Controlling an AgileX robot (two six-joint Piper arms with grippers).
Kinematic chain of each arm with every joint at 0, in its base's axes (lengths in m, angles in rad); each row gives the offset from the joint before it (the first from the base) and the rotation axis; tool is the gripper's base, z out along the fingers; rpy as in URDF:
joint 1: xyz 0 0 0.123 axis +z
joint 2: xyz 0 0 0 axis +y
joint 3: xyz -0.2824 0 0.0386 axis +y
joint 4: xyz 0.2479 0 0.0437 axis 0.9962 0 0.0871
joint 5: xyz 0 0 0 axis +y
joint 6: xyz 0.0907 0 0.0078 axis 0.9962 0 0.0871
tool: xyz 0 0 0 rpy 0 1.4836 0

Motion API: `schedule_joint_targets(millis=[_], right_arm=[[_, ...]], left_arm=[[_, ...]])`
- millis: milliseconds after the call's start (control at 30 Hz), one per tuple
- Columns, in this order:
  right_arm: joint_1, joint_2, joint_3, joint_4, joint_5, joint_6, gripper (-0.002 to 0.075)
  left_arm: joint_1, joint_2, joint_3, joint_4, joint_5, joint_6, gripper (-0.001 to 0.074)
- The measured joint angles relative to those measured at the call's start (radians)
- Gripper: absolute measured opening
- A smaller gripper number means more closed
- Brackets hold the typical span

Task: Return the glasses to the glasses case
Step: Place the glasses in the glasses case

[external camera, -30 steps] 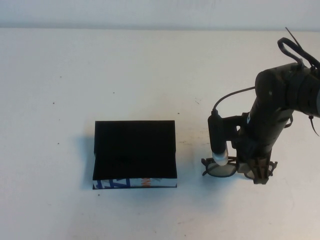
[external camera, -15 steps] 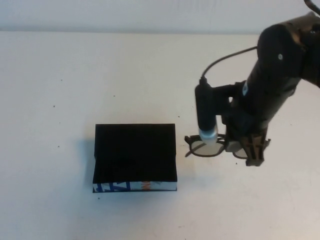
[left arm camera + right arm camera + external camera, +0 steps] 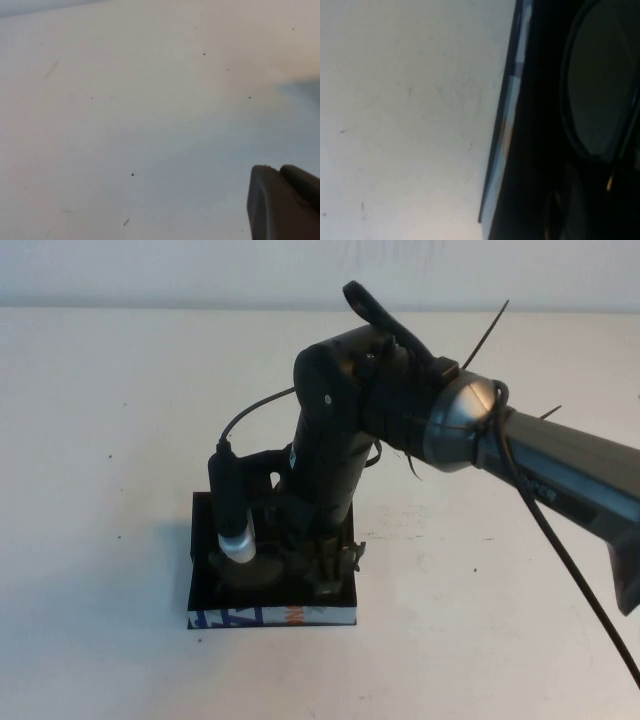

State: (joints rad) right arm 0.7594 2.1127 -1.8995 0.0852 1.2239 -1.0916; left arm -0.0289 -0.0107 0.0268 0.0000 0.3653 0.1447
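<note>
The black glasses case point(image 3: 203, 540) lies open on the table, its white front edge with blue and orange marks facing me. My right gripper point(image 3: 322, 575) hangs low over the open case and is shut on the dark-framed glasses point(image 3: 252, 570), whose right end sticks out just past the case's right edge. In the right wrist view a lens of the glasses point(image 3: 600, 85) shows over the black lining, beside the case's printed edge point(image 3: 506, 130). My left gripper point(image 3: 279, 172) shows only in the left wrist view, fingers together and empty, over bare table.
The white table point(image 3: 120, 420) lies bare all round the case. The right arm point(image 3: 540, 455) reaches across from the right edge, and its wrist camera point(image 3: 232, 510) hangs over the case's left half.
My right gripper lifted the glasses off the table right of the case and carried them left. It now holds them low over the open case.
</note>
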Motion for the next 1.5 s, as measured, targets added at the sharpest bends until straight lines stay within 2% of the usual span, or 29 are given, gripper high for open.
schedule_joint_targets(millis=[1500], right_arm=[[0.029,0.089,-0.065,0.045,0.003,0.026,0.0013]], left_arm=[[0.000,0.000,0.000,0.000,0.000,0.000,-0.0001]])
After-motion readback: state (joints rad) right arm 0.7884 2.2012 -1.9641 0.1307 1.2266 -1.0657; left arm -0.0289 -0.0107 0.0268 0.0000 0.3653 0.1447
